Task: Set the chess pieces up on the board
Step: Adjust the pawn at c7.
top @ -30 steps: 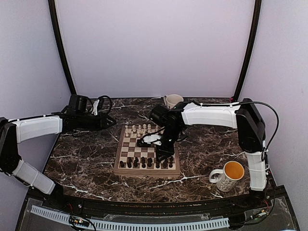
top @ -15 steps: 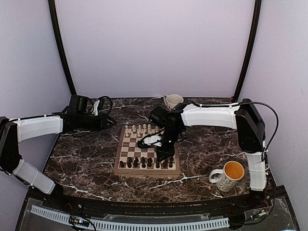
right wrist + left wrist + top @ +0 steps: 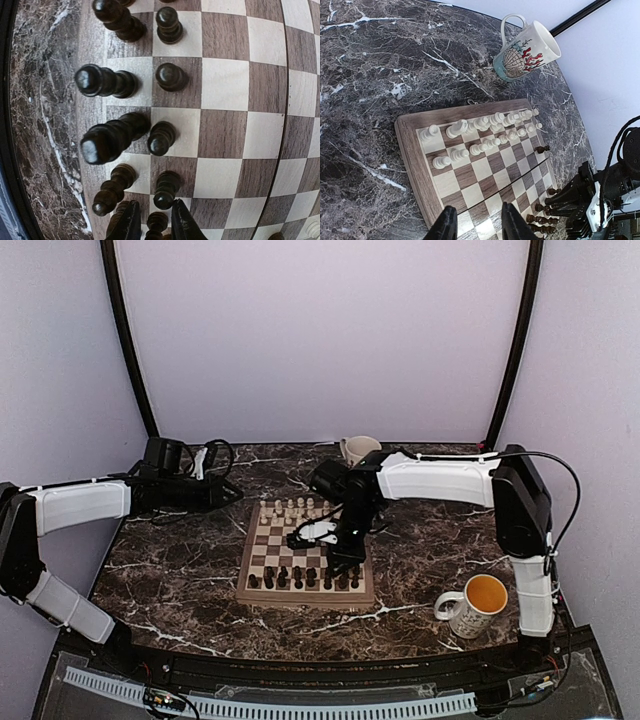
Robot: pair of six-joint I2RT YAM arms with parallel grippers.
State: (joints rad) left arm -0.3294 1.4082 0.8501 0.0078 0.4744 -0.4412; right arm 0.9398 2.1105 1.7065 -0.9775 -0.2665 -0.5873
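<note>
The wooden board lies mid-table. Cream-white pieces fill its two far rows, also seen in the left wrist view. Dark pieces stand along its near rows. One dark pawn stands alone by the right edge. My right gripper hovers over the near right squares. In the right wrist view it is slightly open, with its fingers on either side of a standing dark pawn. My left gripper is open and empty off the far left corner, looking onto the board.
A shell-patterned mug stands upright behind the board, also in the left wrist view. A mug with an orange inside stands near the front right. Marble tabletop surrounds the board.
My right gripper has barely moved. The left arm has not moved.
</note>
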